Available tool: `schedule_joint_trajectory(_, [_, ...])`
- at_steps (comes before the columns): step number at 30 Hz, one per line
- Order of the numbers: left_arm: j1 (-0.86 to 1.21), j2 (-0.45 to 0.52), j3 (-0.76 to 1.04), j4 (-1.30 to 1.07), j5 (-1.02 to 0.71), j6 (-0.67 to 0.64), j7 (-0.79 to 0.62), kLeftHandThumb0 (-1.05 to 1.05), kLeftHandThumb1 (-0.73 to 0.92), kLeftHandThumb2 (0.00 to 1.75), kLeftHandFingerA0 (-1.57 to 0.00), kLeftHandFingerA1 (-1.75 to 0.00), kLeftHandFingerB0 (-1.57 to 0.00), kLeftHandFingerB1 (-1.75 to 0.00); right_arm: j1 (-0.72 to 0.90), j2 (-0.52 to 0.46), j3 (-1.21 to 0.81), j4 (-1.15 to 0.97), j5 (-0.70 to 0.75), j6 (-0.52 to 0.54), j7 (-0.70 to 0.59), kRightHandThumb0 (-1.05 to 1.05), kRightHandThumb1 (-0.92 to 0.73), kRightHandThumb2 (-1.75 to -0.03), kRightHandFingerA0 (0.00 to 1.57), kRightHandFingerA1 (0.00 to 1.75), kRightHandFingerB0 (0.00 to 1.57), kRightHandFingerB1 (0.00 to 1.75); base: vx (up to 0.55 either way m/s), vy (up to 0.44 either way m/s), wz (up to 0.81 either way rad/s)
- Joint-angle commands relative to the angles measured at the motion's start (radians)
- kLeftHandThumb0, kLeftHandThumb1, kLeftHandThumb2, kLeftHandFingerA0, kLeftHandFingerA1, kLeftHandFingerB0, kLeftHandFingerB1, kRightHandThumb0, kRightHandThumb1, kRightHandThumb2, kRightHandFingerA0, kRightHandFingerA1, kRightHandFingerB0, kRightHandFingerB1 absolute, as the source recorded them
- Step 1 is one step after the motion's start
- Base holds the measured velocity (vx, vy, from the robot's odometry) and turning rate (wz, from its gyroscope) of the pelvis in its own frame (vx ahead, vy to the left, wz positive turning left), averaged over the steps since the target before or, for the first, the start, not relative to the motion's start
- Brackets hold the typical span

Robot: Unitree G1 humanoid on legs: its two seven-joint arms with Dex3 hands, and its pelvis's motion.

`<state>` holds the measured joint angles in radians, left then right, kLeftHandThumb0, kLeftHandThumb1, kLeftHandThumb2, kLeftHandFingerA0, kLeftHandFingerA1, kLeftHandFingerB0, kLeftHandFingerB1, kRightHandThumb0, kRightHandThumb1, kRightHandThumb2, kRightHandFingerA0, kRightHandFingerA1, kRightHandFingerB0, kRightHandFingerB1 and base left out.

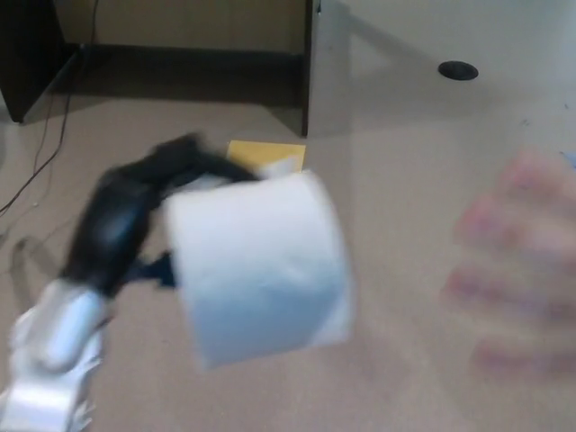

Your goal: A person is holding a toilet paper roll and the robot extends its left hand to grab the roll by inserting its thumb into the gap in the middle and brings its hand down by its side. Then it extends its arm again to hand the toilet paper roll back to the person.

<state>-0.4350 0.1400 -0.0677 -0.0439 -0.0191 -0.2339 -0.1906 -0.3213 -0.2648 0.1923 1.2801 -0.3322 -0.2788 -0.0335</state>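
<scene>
step: looks like the hand-back | left robot hand clamped on the toilet paper roll, held up mid-frame | person's hand blurry, close on the right | next: reach over, let go once they've got it

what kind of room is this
Probably an office or lab: grey carpeted floor, the dark base of a desk or cabinet by the wall, loose cables trailing across the floor, and a round floor outlet cover.
</scene>
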Motion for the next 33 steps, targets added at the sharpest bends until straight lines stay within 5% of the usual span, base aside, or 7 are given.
schedule_joint_trajectory(1, [-0.248, -0.116, -0.141, -0.028, 0.132, 0.259, 0.035, -0.08, 0.71, 0.82, -1.04, -1.15, -0.84, -1.03, -0.014, -0.012, 0.003, -0.008, -0.003, 0.009, 0.014, -0.43, -0.67, -0.60, 0.71, 0.63, 0.57, 0.45, 0.00, 0.000, 0.00])
schedule_joint_trajectory(21, [-0.477, -0.386, -0.380, -0.033, 0.299, 0.443, 0.089, -0.05, 0.71, 0.70, -1.09, -1.04, -0.85, -0.97, -0.040, 0.005, 0.012, 0.006, -0.005, 0.026, 0.040, -0.42, -0.67, -0.60, 0.67, 0.53, 0.54, 0.43, 0.00, 0.000, 0.00])
schedule_joint_trajectory(23, [-0.432, -0.380, -0.414, -0.068, 0.305, 0.440, 0.080, -0.01, 0.73, 0.67, -0.93, -1.36, -0.82, -1.03, -0.035, 0.002, 0.014, 0.002, -0.006, 0.000, 0.048, -0.41, -0.67, -0.61, 0.67, 0.56, 0.56, 0.45, 0.00, 0.000, 0.00])
schedule_joint_trajectory(27, [-0.381, -0.359, -0.430, -0.100, 0.313, 0.437, 0.076, -0.07, 0.73, 0.62, -1.06, -0.73, -0.76, -0.51, -0.034, 0.007, 0.015, 0.001, -0.007, 0.009, 0.046, -0.43, -0.67, -0.61, 0.70, 0.59, 0.55, 0.44, 0.00, 0.000, 0.00])
schedule_joint_trajectory(29, [-0.367, -0.343, -0.433, -0.113, 0.325, 0.430, 0.072, -0.26, 0.63, 0.59, -0.70, -0.49, -0.40, -0.34, -0.040, 0.009, 0.018, 0.001, -0.010, 0.016, 0.044, -0.43, -0.67, -0.61, 0.70, 0.58, 0.55, 0.44, 0.00, 0.000, 0.00])
schedule_joint_trajectory(30, [-0.363, -0.328, -0.437, -0.125, 0.338, 0.442, 0.061, -0.26, 0.39, 0.86, -0.41, -0.61, -0.10, -0.47, -0.044, 0.010, 0.018, 0.001, -0.011, 0.020, 0.044, -0.43, -0.67, -0.61, 0.68, 0.56, 0.54, 0.43, 0.00, 0.000, 0.00])
schedule_joint_trajectory(33, [-0.357, -0.285, -0.437, -0.176, 0.352, 0.517, 0.013, -0.53, 0.48, 0.55, -0.20, -0.34, 0.00, -0.21, -0.051, 0.009, 0.018, 0.000, -0.011, 0.020, 0.048, -0.42, -0.67, -0.60, 0.68, 0.55, 0.54, 0.44, 0.00, 0.000, 0.00])
